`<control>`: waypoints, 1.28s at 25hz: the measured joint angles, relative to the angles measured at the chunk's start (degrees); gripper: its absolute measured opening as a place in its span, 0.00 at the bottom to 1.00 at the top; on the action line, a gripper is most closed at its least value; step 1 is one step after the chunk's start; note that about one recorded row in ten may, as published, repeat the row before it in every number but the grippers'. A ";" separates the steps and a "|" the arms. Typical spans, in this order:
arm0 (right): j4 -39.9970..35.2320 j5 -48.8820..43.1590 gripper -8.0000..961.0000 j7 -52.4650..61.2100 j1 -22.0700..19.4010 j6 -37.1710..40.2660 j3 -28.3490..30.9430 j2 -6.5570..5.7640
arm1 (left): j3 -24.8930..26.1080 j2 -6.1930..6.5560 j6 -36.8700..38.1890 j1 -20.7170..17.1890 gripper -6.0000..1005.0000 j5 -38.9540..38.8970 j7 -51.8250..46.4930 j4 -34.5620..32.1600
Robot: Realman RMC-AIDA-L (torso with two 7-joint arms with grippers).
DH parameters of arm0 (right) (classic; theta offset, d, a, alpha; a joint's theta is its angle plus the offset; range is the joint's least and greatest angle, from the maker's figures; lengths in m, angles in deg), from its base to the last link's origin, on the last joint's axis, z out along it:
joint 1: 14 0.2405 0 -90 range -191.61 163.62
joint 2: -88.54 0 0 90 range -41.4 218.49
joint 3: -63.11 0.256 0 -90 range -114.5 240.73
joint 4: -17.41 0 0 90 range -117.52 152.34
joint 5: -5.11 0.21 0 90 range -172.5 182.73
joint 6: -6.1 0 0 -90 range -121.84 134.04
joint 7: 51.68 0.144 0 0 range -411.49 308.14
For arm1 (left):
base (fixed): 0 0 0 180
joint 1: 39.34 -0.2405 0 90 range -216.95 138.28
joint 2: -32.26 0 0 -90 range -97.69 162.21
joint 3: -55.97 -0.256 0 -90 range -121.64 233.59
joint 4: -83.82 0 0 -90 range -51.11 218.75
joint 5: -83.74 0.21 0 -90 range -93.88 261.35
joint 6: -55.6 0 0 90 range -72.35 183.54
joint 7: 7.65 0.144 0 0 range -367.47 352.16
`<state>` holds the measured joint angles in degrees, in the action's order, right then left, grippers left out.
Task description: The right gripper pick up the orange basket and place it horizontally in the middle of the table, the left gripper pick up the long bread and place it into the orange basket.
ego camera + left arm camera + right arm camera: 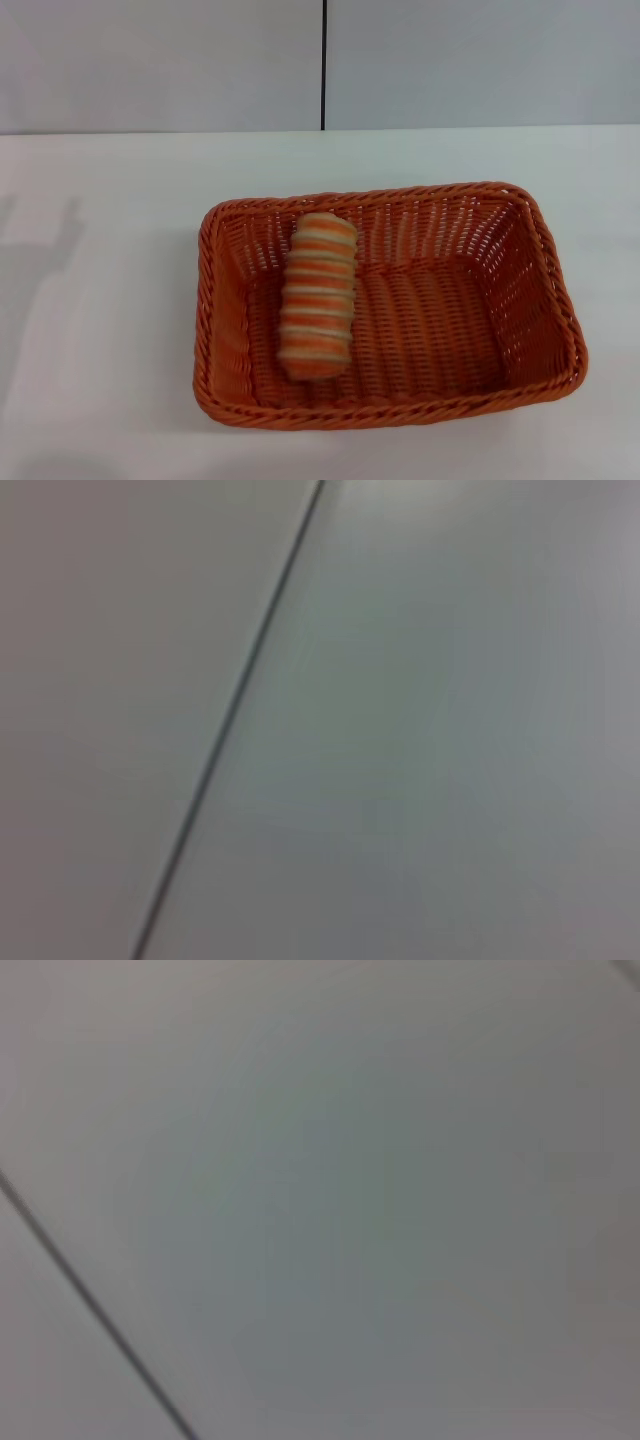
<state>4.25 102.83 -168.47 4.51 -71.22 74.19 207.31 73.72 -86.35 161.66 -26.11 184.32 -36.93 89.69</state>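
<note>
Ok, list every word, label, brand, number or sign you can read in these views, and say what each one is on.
None: no readable text in any view.
The orange basket, the long bread inside it and the table carry no label or print.
Both wrist views show only a plain grey surface with a dark seam line.

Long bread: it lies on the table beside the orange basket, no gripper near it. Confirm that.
Not right. The head view shows the long bread lying inside the orange basket, on its floor toward the robot's left, not beside it. No gripper near it, as stated.
</note>
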 joint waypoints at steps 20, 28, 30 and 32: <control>6.84 0.21 0.75 -8.84 -1.84 -0.84 18.06 0.17 | 9.55 0.02 -4.22 -0.78 0.86 0.05 0.57 -0.02; 7.01 0.21 0.75 -9.05 -1.62 -0.77 18.20 0.14 | 9.25 -0.12 -5.51 -1.59 0.86 0.05 0.60 0.03; 7.04 0.21 0.75 -9.06 -1.44 -0.75 18.21 0.14 | 9.12 -0.16 -5.57 -1.88 0.86 0.11 0.61 0.03; 7.19 0.21 0.75 -9.07 -1.34 -0.70 18.22 0.14 | 9.09 -0.16 -5.60 -2.18 0.86 0.13 0.62 0.07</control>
